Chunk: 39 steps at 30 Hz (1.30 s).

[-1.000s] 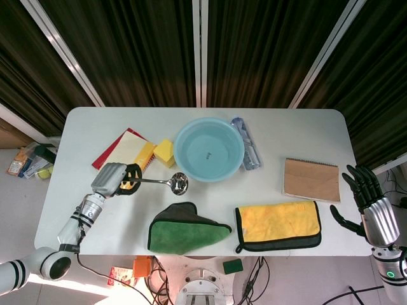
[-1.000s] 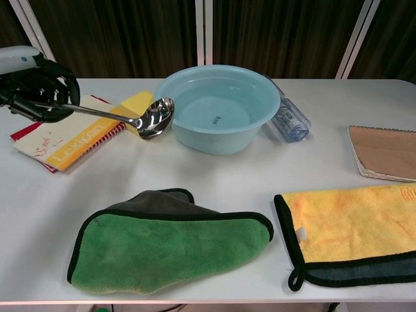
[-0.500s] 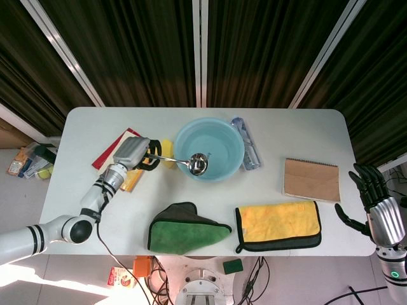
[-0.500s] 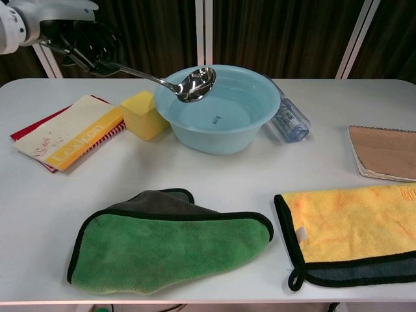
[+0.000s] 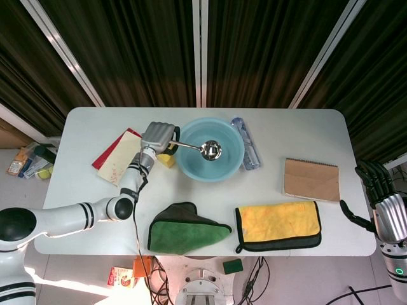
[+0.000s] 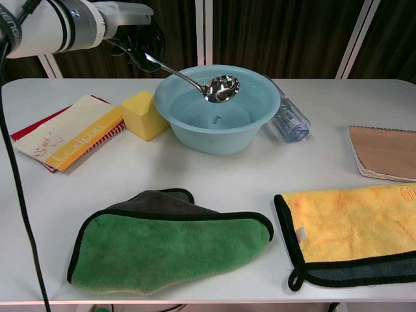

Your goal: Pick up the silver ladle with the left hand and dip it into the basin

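Over light-blue basin (image 5: 216, 166), silver ladle (image 5: 208, 150) bowl, left hand (image 5: 158, 135) gripping handle

A white rounded-corner tabletop (image 5: 76, 210) stands before dark brown pleated curtains (image 5: 140, 57) crossed by slanting white metal poles (image 5: 60, 54), with a pair of upright poles at the middle. The pale tiled floor (image 5: 19, 197) shows at the sides, sunlit near the bottom, with small coloured packets (image 5: 28, 164) lying at the far left.

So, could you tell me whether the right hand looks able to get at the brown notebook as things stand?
Probably yes: the right hand hangs open just off the table's edge beside the brown notebook, and nothing lies between them.
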Tool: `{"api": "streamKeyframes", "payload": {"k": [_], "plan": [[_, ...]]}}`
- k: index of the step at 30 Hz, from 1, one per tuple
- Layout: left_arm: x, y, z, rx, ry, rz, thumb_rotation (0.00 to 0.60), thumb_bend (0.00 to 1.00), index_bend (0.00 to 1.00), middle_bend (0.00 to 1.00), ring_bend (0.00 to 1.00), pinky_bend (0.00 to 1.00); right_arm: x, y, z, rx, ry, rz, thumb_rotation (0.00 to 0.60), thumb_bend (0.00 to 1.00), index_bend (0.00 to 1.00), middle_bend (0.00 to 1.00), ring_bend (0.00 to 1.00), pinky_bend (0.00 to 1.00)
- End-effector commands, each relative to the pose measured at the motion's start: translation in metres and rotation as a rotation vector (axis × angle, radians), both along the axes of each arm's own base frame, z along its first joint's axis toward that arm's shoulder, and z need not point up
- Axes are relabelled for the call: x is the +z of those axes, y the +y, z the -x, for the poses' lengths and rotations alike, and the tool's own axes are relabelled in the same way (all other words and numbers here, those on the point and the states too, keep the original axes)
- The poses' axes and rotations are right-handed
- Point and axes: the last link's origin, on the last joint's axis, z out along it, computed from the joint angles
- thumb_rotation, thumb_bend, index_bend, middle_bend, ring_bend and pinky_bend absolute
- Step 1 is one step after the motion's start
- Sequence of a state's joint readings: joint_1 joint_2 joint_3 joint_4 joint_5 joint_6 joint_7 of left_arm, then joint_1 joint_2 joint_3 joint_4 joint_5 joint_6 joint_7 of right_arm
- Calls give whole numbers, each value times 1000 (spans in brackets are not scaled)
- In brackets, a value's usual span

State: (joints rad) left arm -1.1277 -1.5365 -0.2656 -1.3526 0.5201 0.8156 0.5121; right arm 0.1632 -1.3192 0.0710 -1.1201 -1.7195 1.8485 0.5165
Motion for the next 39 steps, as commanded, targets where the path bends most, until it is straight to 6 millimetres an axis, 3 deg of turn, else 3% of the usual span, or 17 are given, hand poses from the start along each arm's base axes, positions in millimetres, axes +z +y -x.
{"api": "streamKeyframes", "payload": {"k": [1,28,39], "plan": [[-9,1,0,-13,37,-7,600,396,823,724,703,831,0,-2,1,-2,-2,0,600,345,0,0,0,0],[-49,-3,9,-143,192,-31,600,396,825,725,701,822,4,-3,5,-13,-2,0,600,346,0,0,0,0],[-43,-3,0,-54,70,31,600,397,825,723,702,823,5,-1,3,0,0,10,600,346,0,0,0,0]]}}
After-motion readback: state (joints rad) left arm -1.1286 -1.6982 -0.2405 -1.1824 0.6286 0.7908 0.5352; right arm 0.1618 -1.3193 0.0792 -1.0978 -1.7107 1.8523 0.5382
